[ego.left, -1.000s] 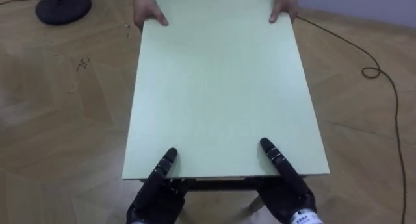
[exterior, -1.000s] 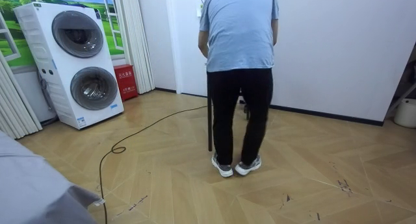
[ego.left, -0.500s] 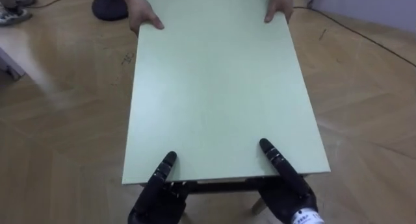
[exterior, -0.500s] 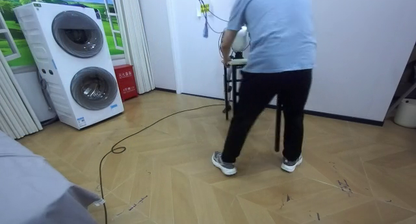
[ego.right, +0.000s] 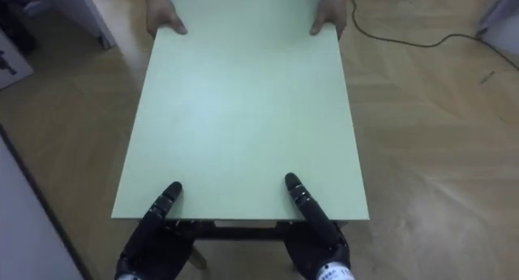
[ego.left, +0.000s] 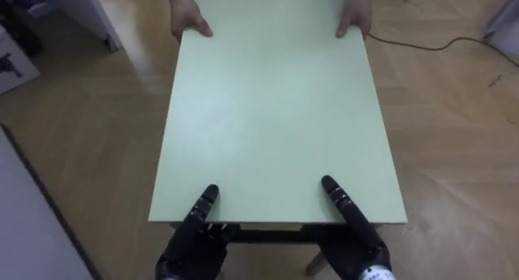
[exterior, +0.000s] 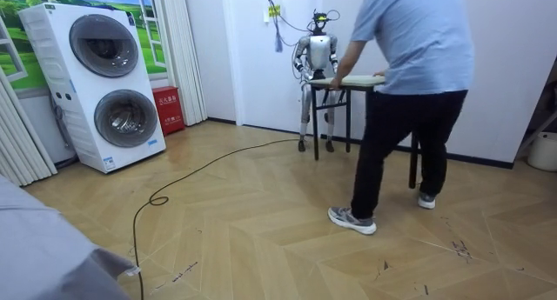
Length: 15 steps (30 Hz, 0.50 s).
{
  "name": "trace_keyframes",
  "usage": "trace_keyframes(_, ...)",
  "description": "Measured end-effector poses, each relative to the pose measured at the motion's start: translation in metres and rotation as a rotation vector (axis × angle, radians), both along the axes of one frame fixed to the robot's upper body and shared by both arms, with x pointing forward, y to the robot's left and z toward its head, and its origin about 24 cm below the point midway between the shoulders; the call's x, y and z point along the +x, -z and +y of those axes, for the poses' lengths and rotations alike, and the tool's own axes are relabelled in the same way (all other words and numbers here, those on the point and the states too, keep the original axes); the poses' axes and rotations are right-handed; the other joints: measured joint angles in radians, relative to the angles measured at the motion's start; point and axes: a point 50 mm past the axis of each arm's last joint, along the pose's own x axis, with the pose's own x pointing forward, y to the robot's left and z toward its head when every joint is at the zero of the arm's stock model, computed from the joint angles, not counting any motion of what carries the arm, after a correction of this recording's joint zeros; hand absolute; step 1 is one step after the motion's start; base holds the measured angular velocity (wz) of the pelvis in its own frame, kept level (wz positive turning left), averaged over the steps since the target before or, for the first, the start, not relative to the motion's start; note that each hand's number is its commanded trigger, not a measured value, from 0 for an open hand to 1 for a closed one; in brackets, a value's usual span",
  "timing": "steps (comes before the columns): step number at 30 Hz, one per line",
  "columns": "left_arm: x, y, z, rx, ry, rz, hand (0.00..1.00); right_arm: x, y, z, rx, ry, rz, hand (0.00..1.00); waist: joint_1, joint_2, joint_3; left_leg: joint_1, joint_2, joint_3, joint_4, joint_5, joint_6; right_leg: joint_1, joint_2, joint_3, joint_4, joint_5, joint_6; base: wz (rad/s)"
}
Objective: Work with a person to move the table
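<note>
A pale green table (ego.left: 276, 109) stretches away from me, carried between me and a person. My left hand (ego.left: 193, 243) and right hand (ego.left: 353, 239) clamp its near edge, thumbs lying on the top and fingers tucked below. The person's hands (ego.left: 189, 20) grip the two far corners. In the room view I stand by the white wall at one end of the table (exterior: 361, 80), while the person (exterior: 409, 74) leans in at the other end with legs in a wide stride.
A dark cable (ego.left: 430, 45) crosses the wooden floor at far right. A white box with dark pictures on it stands at the far left and a pale surface (ego.left: 24, 215) runs along my near left. Stacked washing machines (exterior: 104, 83) stand at the room view's left.
The person has stepped toward the room view's right, and the table has swung that way with him. The floor under the table has shifted. Both my hands keep the same hold.
</note>
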Motion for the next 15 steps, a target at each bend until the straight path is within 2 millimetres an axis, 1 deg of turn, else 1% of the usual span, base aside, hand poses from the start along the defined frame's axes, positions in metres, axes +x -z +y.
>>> trace_keyframes(1, 0.0, 0.0, 0.0, 0.0, 0.0, 0.001, 1.0, 0.0, 0.0, 0.0, 0.0, -0.001, -0.001, 1.0, 0.013, -0.001, -0.0002, -0.002, 0.005, 0.0, -0.011, 0.01, -0.003, 0.005, 0.006, -0.011, -0.013, 0.006, -0.004, 0.3)
trace_keyframes(3, 0.0, 0.0, 0.0, 0.001, 0.001, 0.0, 1.0, 0.0, 0.0, 0.0, 0.0, -0.001, -0.001, 1.0, 0.02, -0.002, -0.0008, -0.011, 0.008, -0.006, -0.018, 0.023, -0.006, 0.016, 0.016, -0.028, -0.031, 0.01, -0.01, 0.46)
trace_keyframes(5, -0.001, 0.0, 0.0, 0.001, 0.0, 0.002, 1.0, 0.0, 0.0, 0.001, -0.005, -0.007, -0.003, 1.0, 0.04, -0.005, -0.0022, -0.016, 0.01, -0.01, -0.028, 0.031, -0.009, 0.015, 0.02, -0.037, -0.033, 0.009, -0.016, 0.34)
trace_keyframes(7, -0.003, 0.001, 0.001, -0.002, -0.004, 0.003, 1.0, 0.0, 0.0, 0.001, -0.008, -0.011, -0.008, 1.0, 0.066, -0.006, -0.0031, -0.025, 0.01, -0.028, -0.034, 0.037, -0.014, 0.016, 0.024, -0.057, -0.04, 0.01, -0.02, 0.22)
trace_keyframes(8, -0.003, 0.001, 0.001, -0.003, -0.004, 0.0, 1.0, 0.0, 0.0, 0.002, -0.007, -0.014, -0.011, 1.0, 0.072, -0.006, -0.0035, -0.028, 0.01, -0.035, -0.034, 0.039, -0.016, 0.017, 0.026, -0.064, -0.045, 0.012, -0.023, 0.33)
trace_keyframes(9, -0.003, 0.001, 0.002, -0.002, -0.002, -0.007, 1.0, 0.0, -0.001, 0.002, -0.006, -0.014, -0.019, 1.0, 0.079, -0.007, -0.0037, -0.036, 0.008, -0.048, -0.034, 0.046, -0.02, 0.02, 0.03, -0.082, -0.049, 0.014, -0.028, 0.53)
trace_keyframes(10, -0.003, 0.0, 0.002, 0.0, -0.003, -0.013, 1.0, 0.0, -0.001, 0.001, -0.011, -0.013, -0.022, 1.0, 0.074, -0.007, -0.0049, -0.05, 0.007, -0.052, -0.034, 0.058, -0.02, 0.022, 0.037, -0.101, -0.05, 0.014, -0.042, 0.71)
trace_keyframes(11, -0.002, 0.0, 0.002, 0.003, -0.002, -0.018, 1.0, 0.0, -0.001, 0.001, -0.009, -0.011, -0.023, 1.0, 0.067, -0.007, -0.0051, -0.057, 0.005, -0.052, -0.037, 0.067, -0.02, 0.022, 0.04, -0.112, -0.049, 0.011, -0.047, 1.06)
trace_keyframes(12, 0.0, -0.001, 0.002, 0.006, 0.002, -0.027, 1.0, -0.001, -0.001, 0.001, -0.001, -0.003, -0.026, 1.0, 0.055, -0.007, -0.0054, -0.072, 0.005, -0.037, -0.049, 0.094, -0.017, 0.024, 0.049, -0.13, -0.045, 0.004, -0.059, 1.27)
trace_keyframes(13, 0.004, -0.003, 0.001, 0.007, 0.011, -0.037, 1.0, 0.0, -0.001, 0.0, 0.003, 0.009, -0.031, 1.0, 0.042, -0.007, -0.0056, -0.083, 0.007, -0.006, -0.08, 0.134, -0.009, 0.023, 0.061, -0.142, -0.046, -0.004, -0.072, 1.36)
trace_keyframes(14, 0.006, -0.004, 0.001, 0.008, 0.015, -0.041, 1.0, 0.0, -0.002, 0.0, 0.002, 0.013, -0.034, 1.0, 0.032, -0.007, -0.0056, -0.086, 0.007, 0.013, -0.101, 0.159, -0.003, 0.022, 0.069, -0.147, -0.046, -0.009, -0.08, 1.51)
trace_keyframes(15, 0.011, -0.005, -0.001, 0.013, 0.029, -0.05, 1.0, 0.001, -0.002, -0.002, 0.001, 0.025, -0.039, 1.0, 0.007, -0.007, -0.006, -0.084, 0.009, 0.064, -0.164, 0.221, 0.002, 0.016, 0.085, -0.152, -0.047, -0.016, -0.099, 1.5)
